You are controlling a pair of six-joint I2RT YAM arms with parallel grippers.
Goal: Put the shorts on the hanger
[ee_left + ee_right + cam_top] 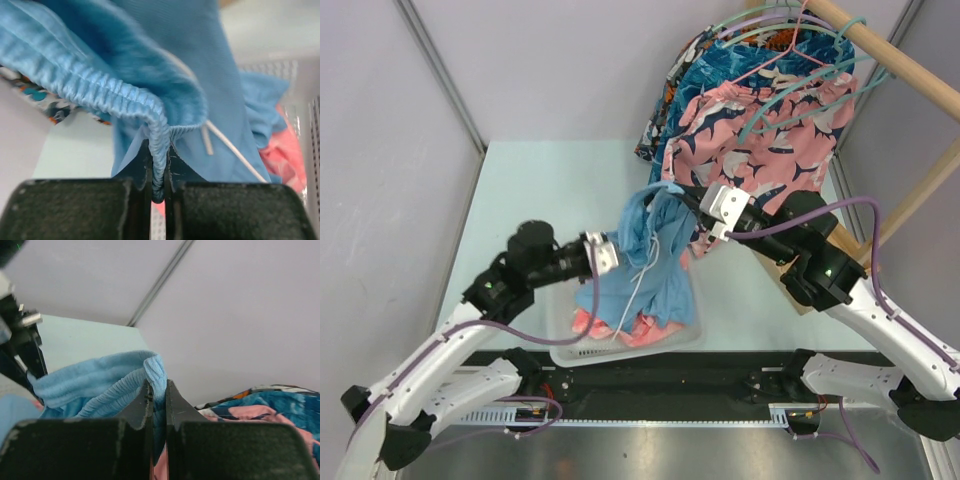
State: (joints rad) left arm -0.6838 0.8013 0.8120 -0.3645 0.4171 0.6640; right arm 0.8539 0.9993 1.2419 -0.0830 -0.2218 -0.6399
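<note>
The light sky-blue shorts (655,250) hang bunched and slack between both grippers above a basket, their white drawstring (638,285) dangling. My left gripper (613,252) is shut on the elastic waistband; the left wrist view shows the band (165,60) pinched between the jaws (158,170). My right gripper (692,205) is shut on the other part of the waistband, which the right wrist view (100,380) shows clamped at the jaws (156,390). Mint-green hangers (745,25) hang on the wooden rail at the back right; I cannot tell which one is bare.
A white basket (560,345) under the shorts holds salmon-pink shorts (620,325). The wooden rail (890,55) carries pink shark-print shorts (760,130), other printed garments (705,70) and a thin pink hanger (770,65). Grey walls close the left and back.
</note>
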